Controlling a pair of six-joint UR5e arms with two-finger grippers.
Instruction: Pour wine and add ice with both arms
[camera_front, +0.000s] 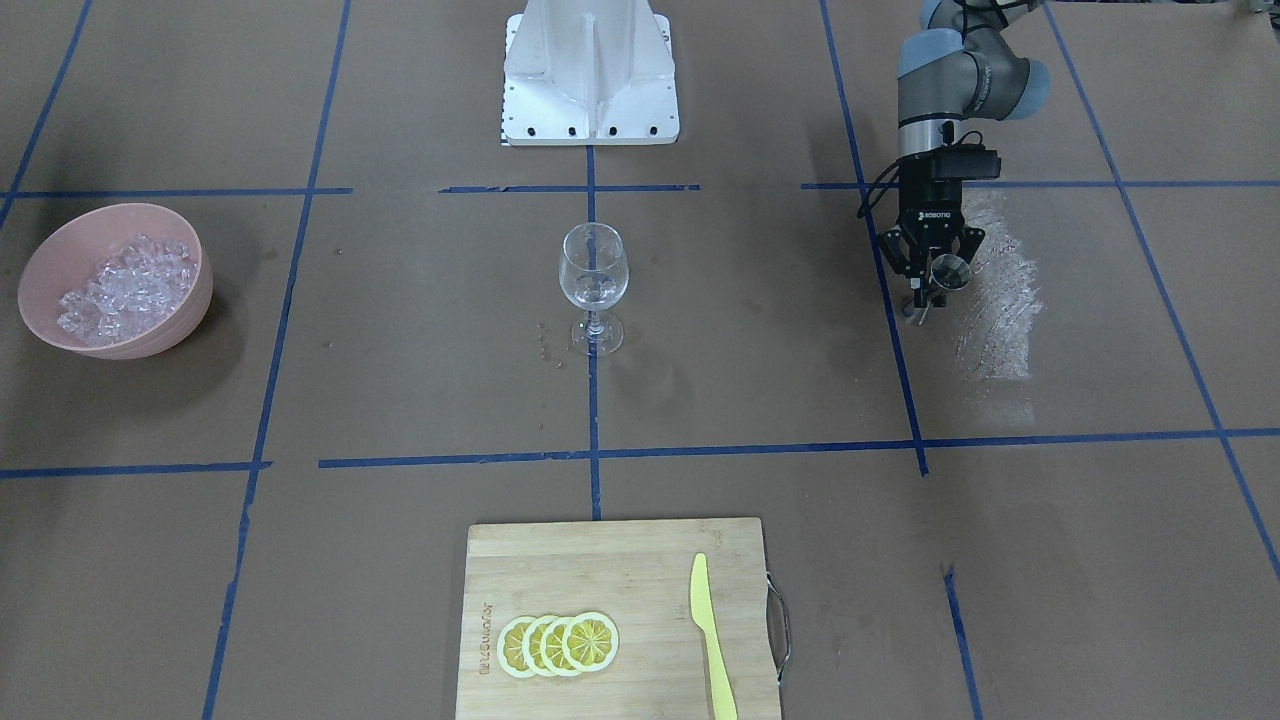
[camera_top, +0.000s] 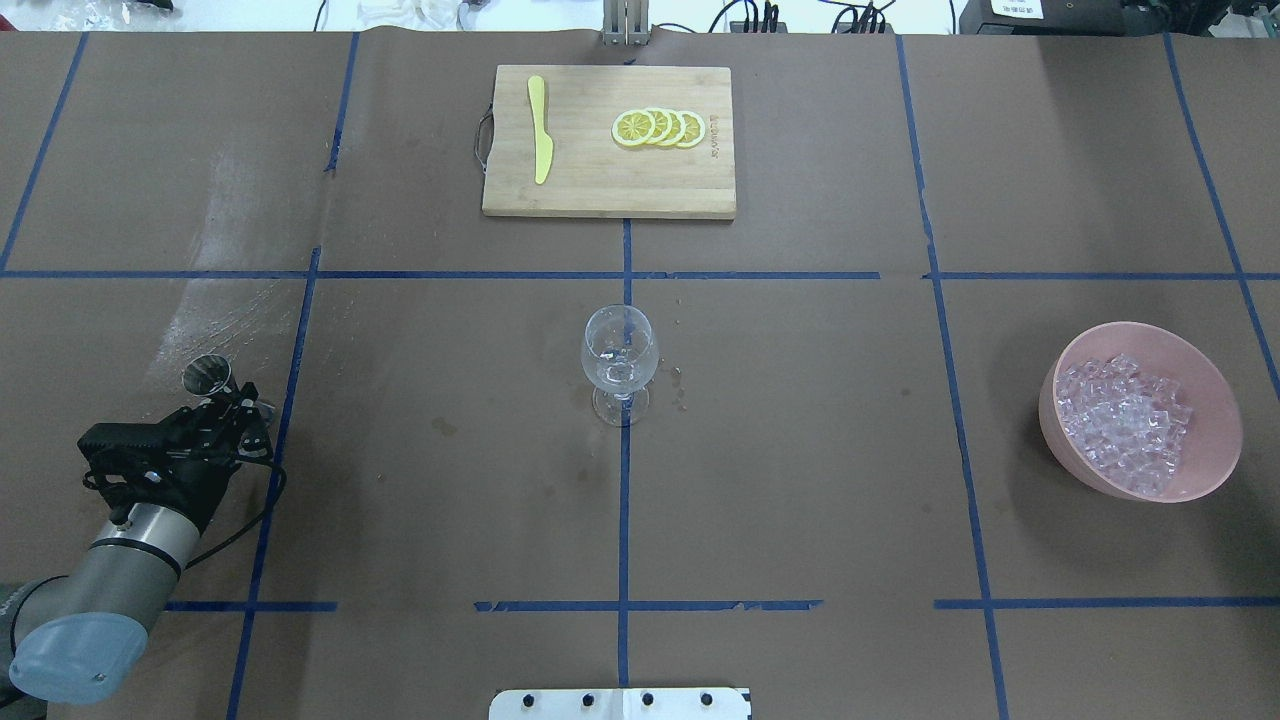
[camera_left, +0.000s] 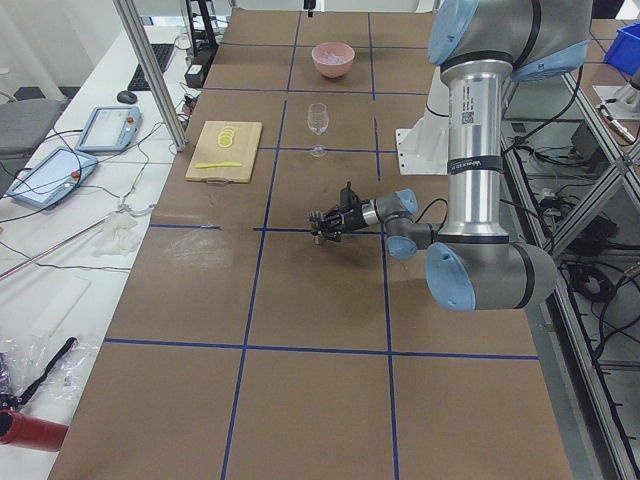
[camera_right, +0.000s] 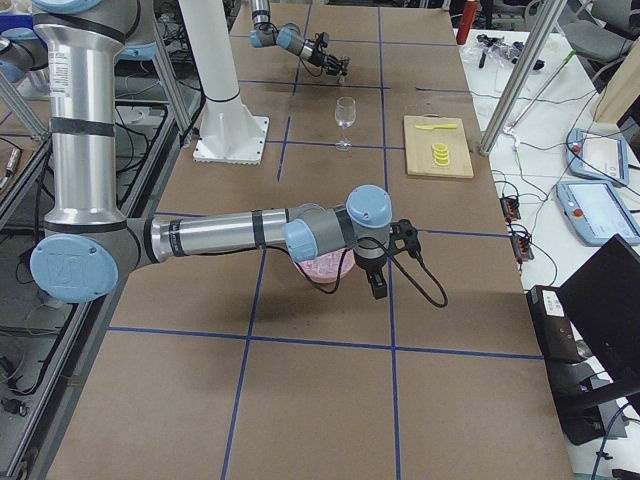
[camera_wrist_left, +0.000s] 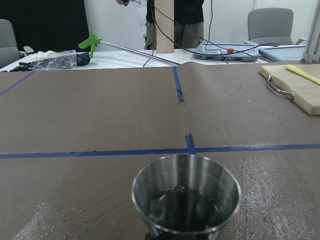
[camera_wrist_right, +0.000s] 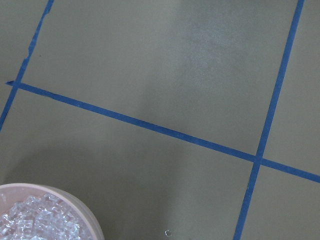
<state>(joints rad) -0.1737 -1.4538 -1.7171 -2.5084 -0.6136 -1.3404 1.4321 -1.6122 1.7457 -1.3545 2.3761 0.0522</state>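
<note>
The wine glass (camera_top: 620, 360) is standing upright at centre, well right of the left gripper (camera_top: 222, 397), whose fingers are clasping a steel cup (camera_top: 205, 375). The ice (camera_top: 1125, 425) is lying in the pink bowl (camera_top: 1200, 385) far right, near the right gripper (camera_right: 379, 288), which is open and empty.

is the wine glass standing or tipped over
Upright. The wine glass stands on its foot, stem vertical, bowl and rim on top, in the front and overhead views.

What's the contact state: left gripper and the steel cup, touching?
Touching. Front-facing view: the steel cup sits tilted, rim toward the camera, between the fingers of the left gripper.
</note>
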